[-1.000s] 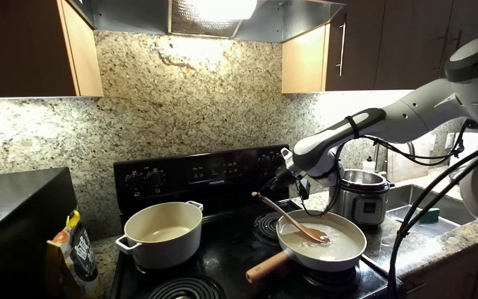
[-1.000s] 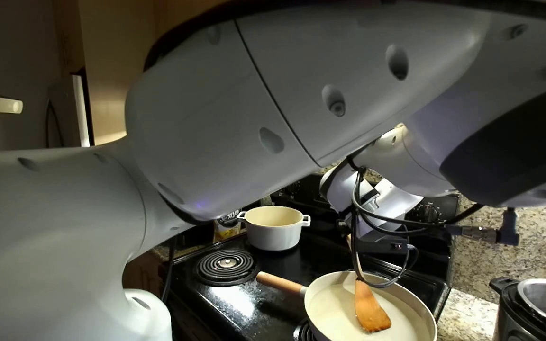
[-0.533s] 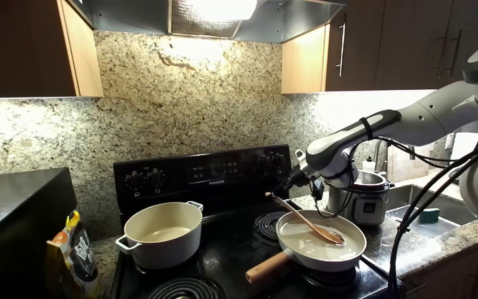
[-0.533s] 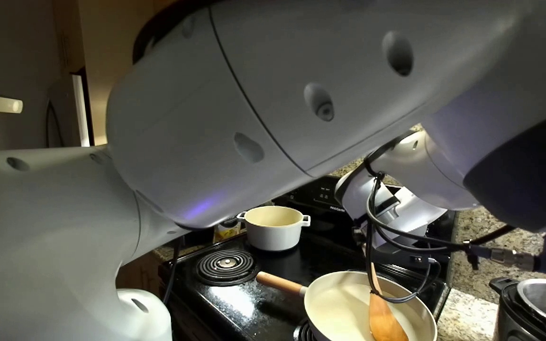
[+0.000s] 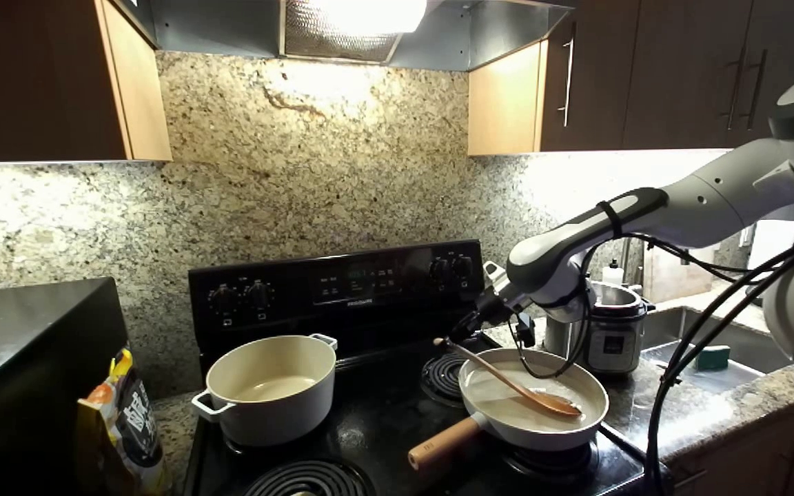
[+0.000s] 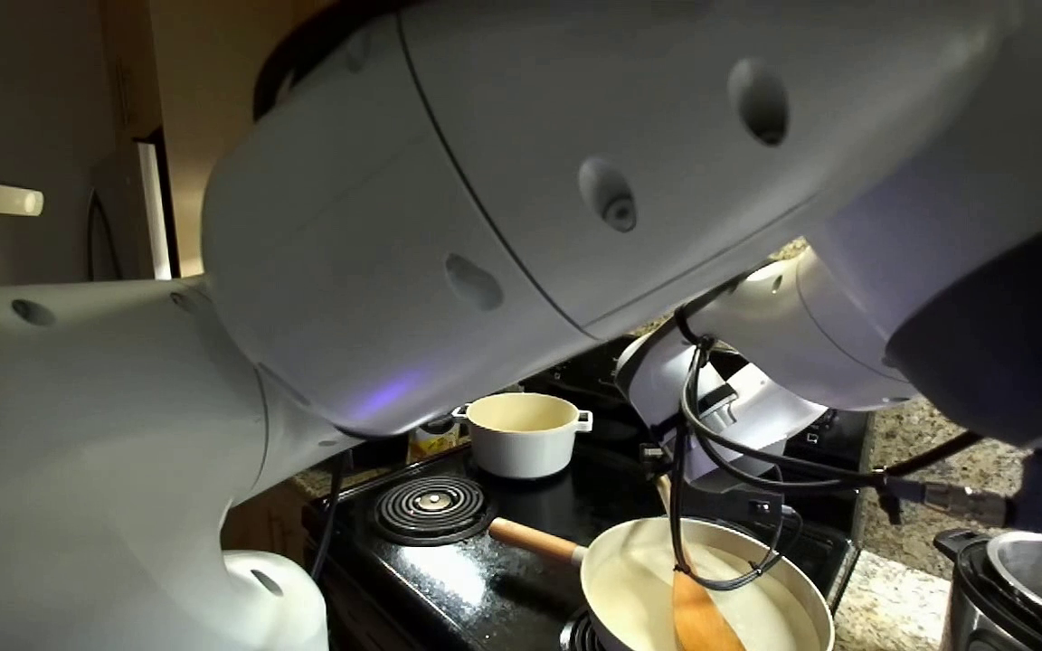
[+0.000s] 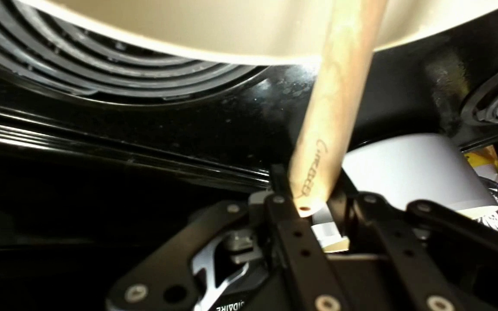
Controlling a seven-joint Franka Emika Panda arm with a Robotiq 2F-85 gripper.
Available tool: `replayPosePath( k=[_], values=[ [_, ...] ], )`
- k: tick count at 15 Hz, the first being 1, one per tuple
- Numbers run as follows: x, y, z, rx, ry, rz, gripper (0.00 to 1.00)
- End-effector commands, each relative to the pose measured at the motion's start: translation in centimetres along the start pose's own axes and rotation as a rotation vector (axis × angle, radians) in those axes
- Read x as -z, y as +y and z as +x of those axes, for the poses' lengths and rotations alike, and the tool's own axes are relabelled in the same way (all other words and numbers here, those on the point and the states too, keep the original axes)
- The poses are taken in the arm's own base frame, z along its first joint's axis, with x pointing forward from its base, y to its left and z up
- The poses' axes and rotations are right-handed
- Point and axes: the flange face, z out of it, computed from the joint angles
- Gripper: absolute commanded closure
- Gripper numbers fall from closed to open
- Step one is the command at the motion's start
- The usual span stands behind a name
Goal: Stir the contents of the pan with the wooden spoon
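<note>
- Gripper [image 7: 312, 183]: jaws clamped on the wooden spoon [image 7: 339, 101] at its handle end, outside the pan [image 5: 542, 440].
- Wooden spoon: tilted, handle running from between the jaws across the pan's rim.
- Its bowl: inside the pan, in the pale contents [image 6: 634, 588].

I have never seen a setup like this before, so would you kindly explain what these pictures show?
The white-and-grey machine is a single robot arm. The wide pictures are taken from two different places outside it; the close-up is taken from its wrist, looking past its gripper. On the black stovetop sit a cream-white frying pan with pale contents and a deeper, two-handled pot. A steel cooker stands on the counter nearby. The gripper is closed on the handle end of a wooden spoon, whose bowl end reaches into the contents.
</note>
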Motion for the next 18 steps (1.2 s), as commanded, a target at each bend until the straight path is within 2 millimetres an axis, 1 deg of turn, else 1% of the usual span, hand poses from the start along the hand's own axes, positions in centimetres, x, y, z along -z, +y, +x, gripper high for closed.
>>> replayPosePath(
  k=[1, 4, 6, 8, 10, 13, 18],
  values=[
    [-1.5, -1.9, 1.3, 0.03, -0.022, 0.052, 0.9],
    [-2.9, -2.6, 2.6, 0.051, -0.03, 0.069, 0.9],
    [-3.4, -2.3, 3.5, 0.066, -0.025, 0.066, 0.9],
    [-3.3, -1.8, 4.4, 0.078, -0.013, 0.046, 0.9],
    [-2.8, -1.1, 4.8, 0.085, -0.001, 0.033, 0.9],
    [-1.6, 0.5, 4.5, 0.079, 0.011, 0.0, 0.9],
    [0.6, 2.8, 2.7, 0.044, 0.013, -0.044, 0.9]
  ],
)
